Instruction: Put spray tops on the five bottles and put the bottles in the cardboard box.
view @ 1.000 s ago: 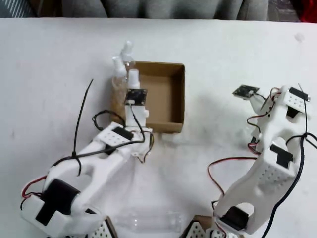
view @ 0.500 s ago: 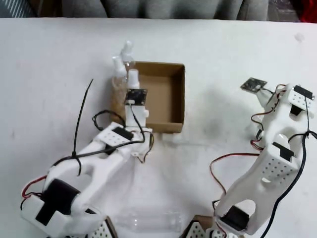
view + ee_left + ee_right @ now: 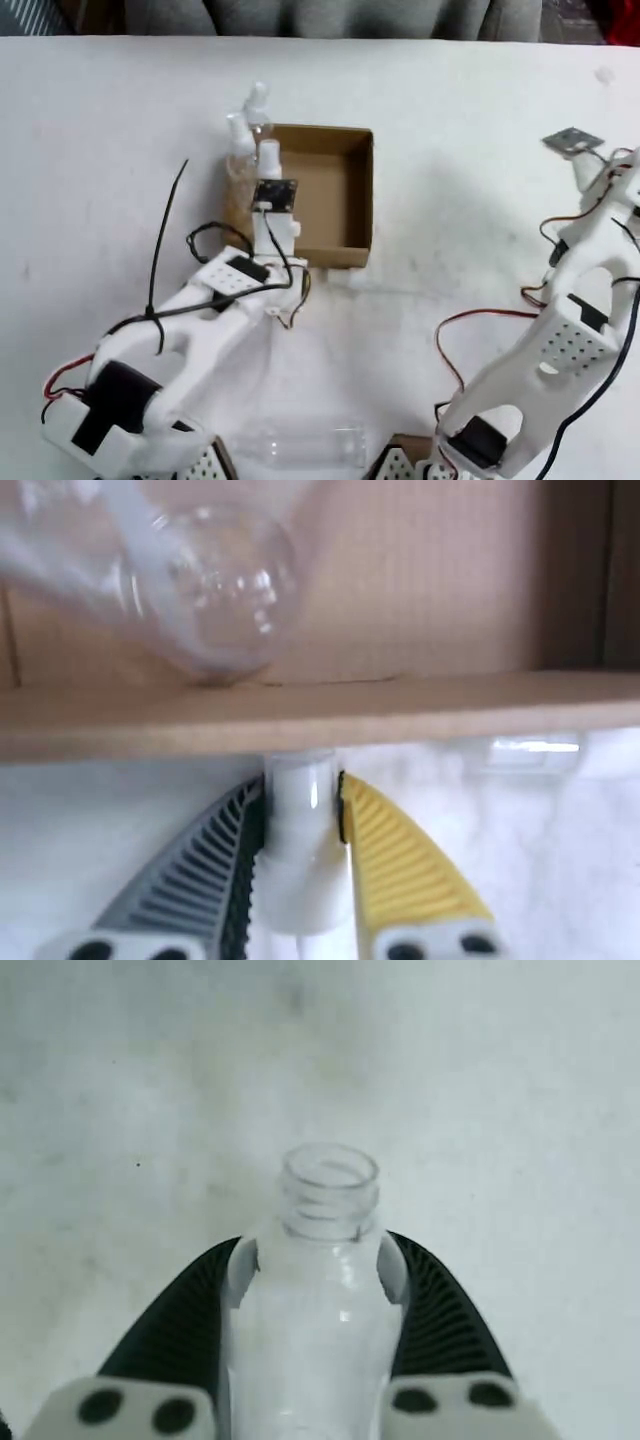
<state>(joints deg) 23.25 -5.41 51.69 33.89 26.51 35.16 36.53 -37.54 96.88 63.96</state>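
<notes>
The open cardboard box point(image 3: 352, 200) sits mid-table. Clear bottles with white spray tops point(image 3: 246, 128) stand bunched at its far left corner. In the left wrist view my left gripper point(image 3: 300, 782) is shut on a white spray top point(image 3: 298, 865), right against the outside of the box wall point(image 3: 420, 705). A clear bottle point(image 3: 215, 600) shows inside the box beyond that wall. My right gripper point(image 3: 318, 1252) is shut on a clear bottle point(image 3: 325, 1290) whose threaded neck is open and bare. It is held above bare white table, far right of the box. The left arm point(image 3: 235, 290) ends at the box's near left corner.
Another clear bottle point(image 3: 300, 445) lies on its side at the table's front edge between the two arm bases. The right arm point(image 3: 570, 330) stands along the right edge, with red and black cables hanging from it. White table lies between box and right arm.
The right arm has swung to the right, away from the box, toward the table's right edge. The left arm and the box have not moved.
</notes>
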